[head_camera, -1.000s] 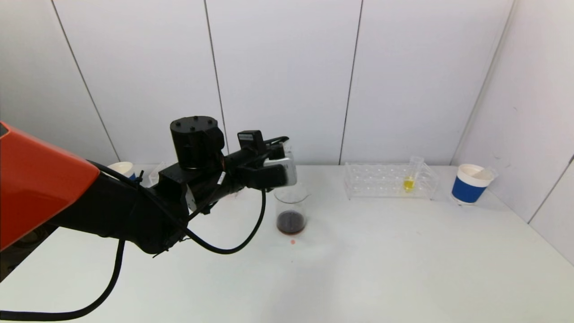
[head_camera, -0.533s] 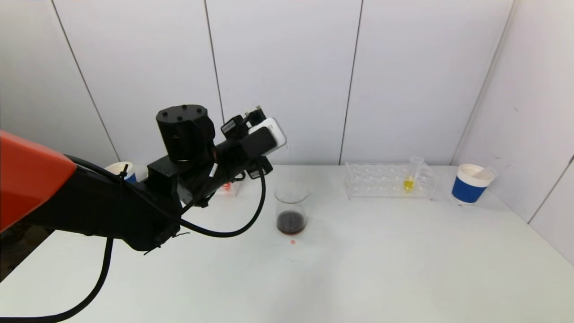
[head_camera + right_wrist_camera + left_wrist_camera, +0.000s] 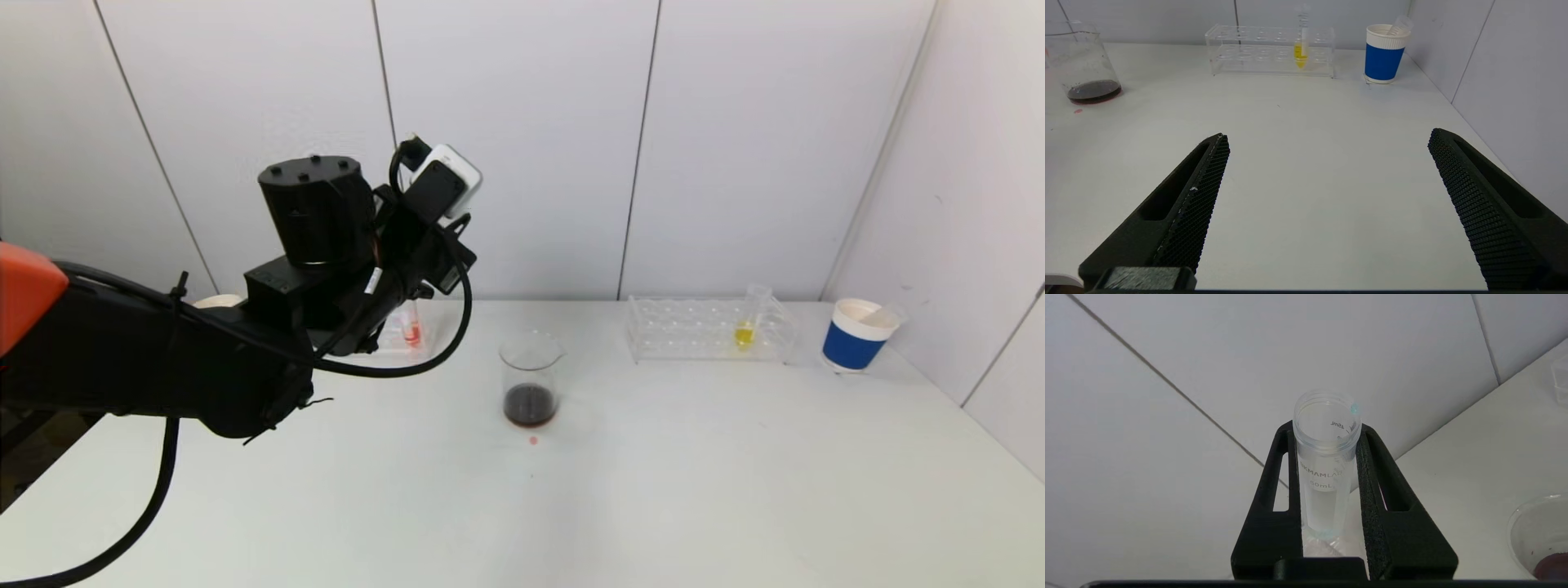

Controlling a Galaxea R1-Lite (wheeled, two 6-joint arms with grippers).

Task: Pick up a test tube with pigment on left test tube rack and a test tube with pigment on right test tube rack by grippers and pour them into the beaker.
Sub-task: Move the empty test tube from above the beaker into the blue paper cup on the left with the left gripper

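Observation:
My left gripper (image 3: 1327, 430) is shut on a clear, emptied test tube (image 3: 1325, 465) that stands mouth up between its fingers. The left arm (image 3: 326, 245) is raised to the left of the beaker (image 3: 531, 380), which holds dark liquid; the beaker's edge also shows in the left wrist view (image 3: 1539, 535). Behind the arm, the left test tube rack (image 3: 400, 339) holds a tube of red pigment (image 3: 412, 331). The right test tube rack (image 3: 706, 331) holds a tube of yellow pigment (image 3: 744, 331). My right gripper (image 3: 1329, 139) hovers open and empty, well above the table, well short of the right test tube rack (image 3: 1271, 55).
A blue paper cup (image 3: 853, 335) with a tube in it stands right of the right rack, close to the side wall. Another cup (image 3: 216, 302) peeks out behind the left arm. A small red drop (image 3: 532, 440) lies on the table before the beaker.
The left arm has lifted and drawn back leftward from over the beaker. Its wrist has turned from tipped over the beaker back towards upright, still holding the tube.

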